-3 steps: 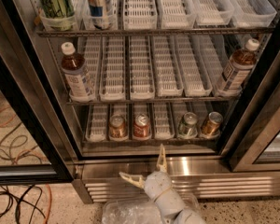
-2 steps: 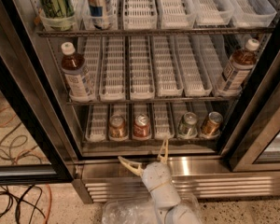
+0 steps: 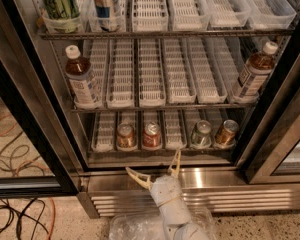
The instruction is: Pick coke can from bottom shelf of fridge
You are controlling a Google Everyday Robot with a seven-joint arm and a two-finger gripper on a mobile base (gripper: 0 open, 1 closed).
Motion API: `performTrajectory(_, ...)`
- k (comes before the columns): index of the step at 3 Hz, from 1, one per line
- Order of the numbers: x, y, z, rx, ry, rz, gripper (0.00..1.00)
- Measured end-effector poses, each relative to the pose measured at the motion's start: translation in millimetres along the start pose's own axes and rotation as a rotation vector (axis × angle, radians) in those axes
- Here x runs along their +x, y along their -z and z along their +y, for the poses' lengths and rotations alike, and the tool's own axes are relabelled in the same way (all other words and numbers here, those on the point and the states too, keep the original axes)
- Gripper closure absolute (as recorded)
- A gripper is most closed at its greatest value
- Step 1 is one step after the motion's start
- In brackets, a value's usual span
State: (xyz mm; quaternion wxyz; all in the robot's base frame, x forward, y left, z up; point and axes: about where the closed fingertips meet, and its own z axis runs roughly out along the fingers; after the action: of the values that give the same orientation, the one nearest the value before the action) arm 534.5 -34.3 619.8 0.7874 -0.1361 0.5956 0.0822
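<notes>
Camera view: claw (image 3: 156,169) spread empty, before louvred base (image 3: 250,196); coke can (image 3: 151,135) beside brownish can (image 3: 125,135), bottom shelf (image 3: 104,132).

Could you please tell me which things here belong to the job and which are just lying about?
Job: coke can; bottom shelf; fridge; pincer, open, low before the fridge's steel base.
Lying about: brownish can; greenish-silver can; gold can; left bottle; right bottle; floor cables.

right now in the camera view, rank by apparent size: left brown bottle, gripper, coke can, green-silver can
1. gripper, fingers open, low before the fridge; nearer the camera
2. left brown bottle
3. coke can and green-silver can: alike
</notes>
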Motion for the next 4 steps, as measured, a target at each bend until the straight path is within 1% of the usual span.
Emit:
performTrajectory(1, 5, 0, 1, 0.046, -0.025, -0.023, 0.0)
performTrajectory(2, 10, -3, 4, 0.112, -0.046, -0.08, 0.0)
performTrajectory(3, 26, 6, 13, 0.151, -0.065, -0.077, 0.0)
performTrajectory(4, 26, 6, 13, 0.151, -0.066, -0.077, 0.01)
